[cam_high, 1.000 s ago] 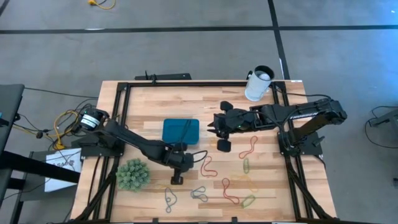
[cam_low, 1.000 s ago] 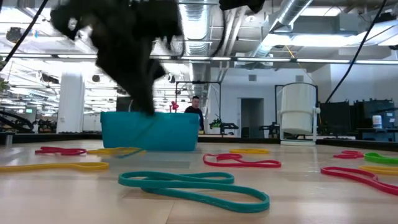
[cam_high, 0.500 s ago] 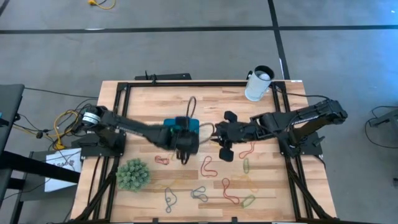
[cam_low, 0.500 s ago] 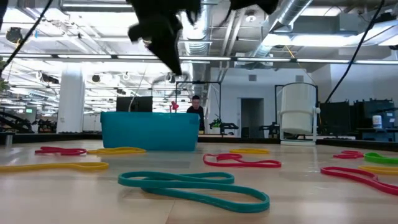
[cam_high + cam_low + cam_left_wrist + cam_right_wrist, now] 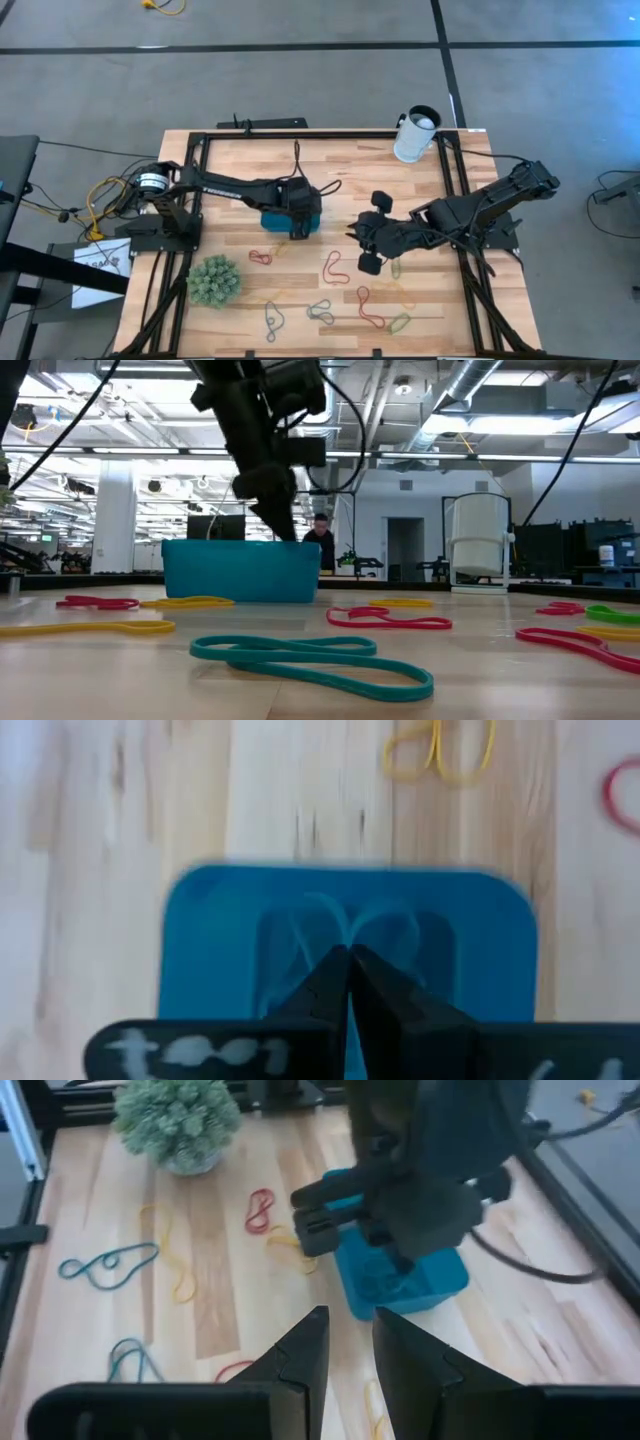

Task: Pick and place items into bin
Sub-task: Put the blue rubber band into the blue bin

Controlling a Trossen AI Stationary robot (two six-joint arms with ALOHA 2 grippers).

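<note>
Left gripper [image 5: 348,960], fingers together, hangs over the bin [image 5: 272,217]. Right gripper [image 5: 348,1335], fingers apart, hovers above scattered loops [image 5: 333,266] on the wooden table [image 5: 350,170]; spiky ball [image 5: 212,280] nearby.

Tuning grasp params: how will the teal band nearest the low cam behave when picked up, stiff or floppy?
Likely floppy: the teal band lies flat on the table in a thin twisted loop, so it should droop from a pinch. Probably very light, given its thinness. It looks rubbery, so more apt to drag and stretch than slide if pushed.

Bright even light, left wrist view blurred
</note>
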